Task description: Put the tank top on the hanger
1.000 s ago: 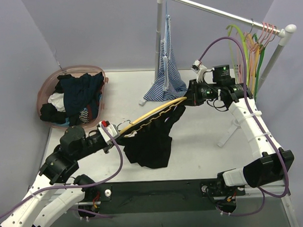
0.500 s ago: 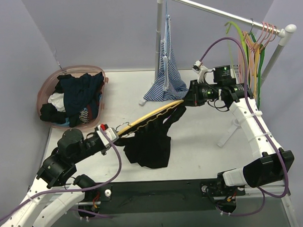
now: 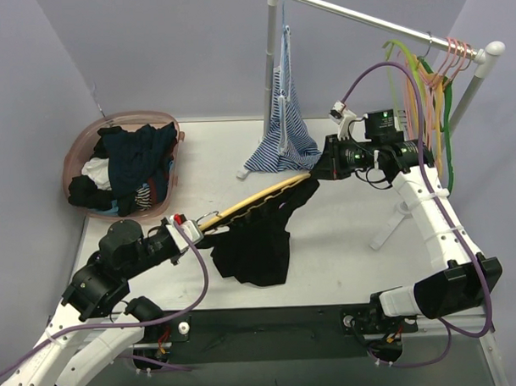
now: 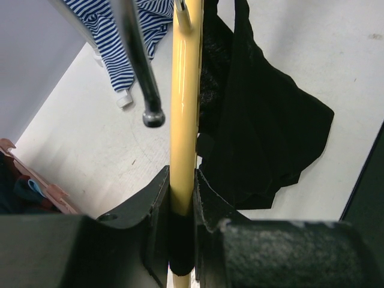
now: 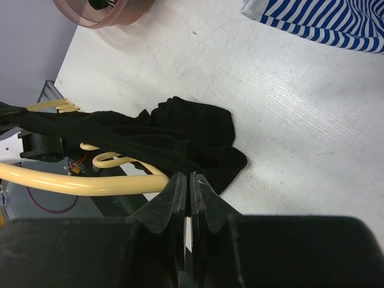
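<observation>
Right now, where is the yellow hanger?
Top view: the yellow hanger slants over the table, lower-left end clamped in the left gripper, the tank top hanging from it.

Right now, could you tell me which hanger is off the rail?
The yellow hanger, clamped in the left tool with the black tank top draped on it; the green and pink hangers hang on the rail.
</observation>
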Action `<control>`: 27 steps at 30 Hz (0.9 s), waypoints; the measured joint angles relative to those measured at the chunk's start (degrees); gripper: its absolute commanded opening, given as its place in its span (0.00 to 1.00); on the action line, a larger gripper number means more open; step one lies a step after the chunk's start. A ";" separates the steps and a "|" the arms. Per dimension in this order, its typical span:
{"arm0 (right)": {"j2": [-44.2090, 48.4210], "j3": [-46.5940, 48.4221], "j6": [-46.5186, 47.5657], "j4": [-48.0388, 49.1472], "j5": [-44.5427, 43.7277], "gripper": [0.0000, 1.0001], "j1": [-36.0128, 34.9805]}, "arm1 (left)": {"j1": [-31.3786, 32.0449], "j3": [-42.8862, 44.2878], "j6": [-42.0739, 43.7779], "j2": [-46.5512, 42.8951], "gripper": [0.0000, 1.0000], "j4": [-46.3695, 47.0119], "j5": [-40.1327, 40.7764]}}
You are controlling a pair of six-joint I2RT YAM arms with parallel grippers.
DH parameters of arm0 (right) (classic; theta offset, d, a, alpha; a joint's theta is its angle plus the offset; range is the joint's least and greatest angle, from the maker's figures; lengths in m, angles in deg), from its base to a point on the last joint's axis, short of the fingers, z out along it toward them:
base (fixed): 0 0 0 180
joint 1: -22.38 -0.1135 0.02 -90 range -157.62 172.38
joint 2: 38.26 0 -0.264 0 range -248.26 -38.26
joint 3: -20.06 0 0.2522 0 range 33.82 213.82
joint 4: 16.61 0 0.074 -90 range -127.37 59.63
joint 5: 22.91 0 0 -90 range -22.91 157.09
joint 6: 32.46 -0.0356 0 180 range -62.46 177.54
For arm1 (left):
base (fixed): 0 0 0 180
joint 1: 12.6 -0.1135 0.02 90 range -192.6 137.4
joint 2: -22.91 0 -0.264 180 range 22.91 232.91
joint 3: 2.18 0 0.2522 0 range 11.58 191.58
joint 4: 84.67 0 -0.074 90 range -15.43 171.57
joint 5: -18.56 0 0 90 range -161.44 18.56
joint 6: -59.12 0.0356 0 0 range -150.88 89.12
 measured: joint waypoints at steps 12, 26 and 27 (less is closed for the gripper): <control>0.00 1.95 4.15 -1.44 -3.34 0.00 -0.02 | 0.00 0.00 2.54 -0.48 0.00 -4.24 0.48; 1.01 3.04 16.28 -1.16 -5.92 0.01 -2.12 | -0.55 0.20 3.74 4.85 0.00 -14.14 3.91; 1.25 3.26 17.62 -1.70 -4.50 0.05 -2.67 | -0.55 0.20 3.58 5.29 0.00 -14.01 3.61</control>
